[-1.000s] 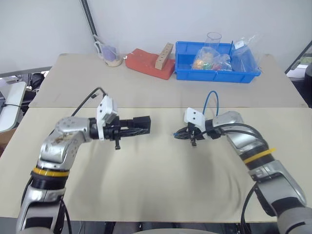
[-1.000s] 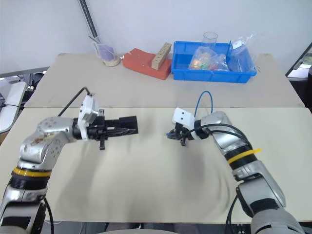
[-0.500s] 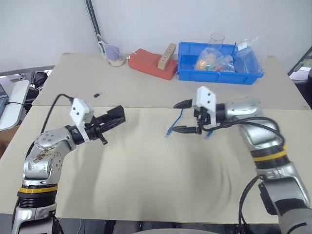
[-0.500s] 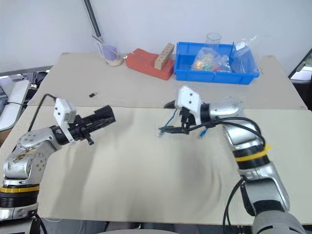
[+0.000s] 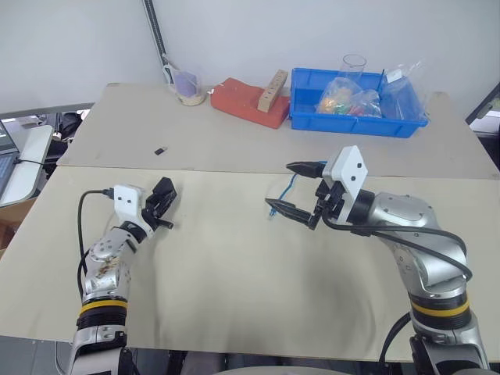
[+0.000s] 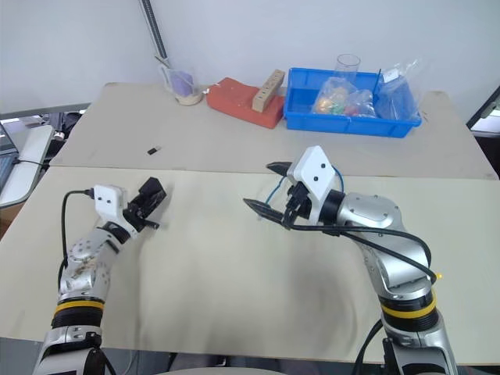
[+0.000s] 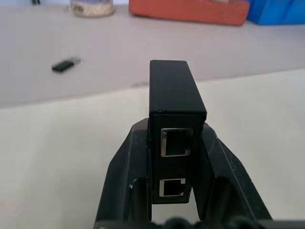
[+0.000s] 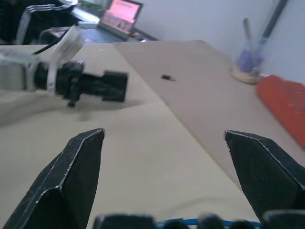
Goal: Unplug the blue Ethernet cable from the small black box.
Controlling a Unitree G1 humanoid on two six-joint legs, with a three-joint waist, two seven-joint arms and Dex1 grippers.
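Since both ports of the small matte black plastic box (image 7: 174,107) are showing empty, the unplugging is judged complete. The left gripper (image 5: 162,205) is clamping this box at the near left. The right gripper (image 5: 295,190) is standing with fingers apart; the thin bright-blue Ethernet cable (image 5: 290,186) is lying just behind it, apparently released. The beige table (image 5: 234,281) is carrying a blue plastic bin (image 5: 355,117) and a red block (image 5: 248,102) at its far edge, against a white wall.

Lab, worktable (image 5: 234,289), blue parts bin (image 5: 355,121)
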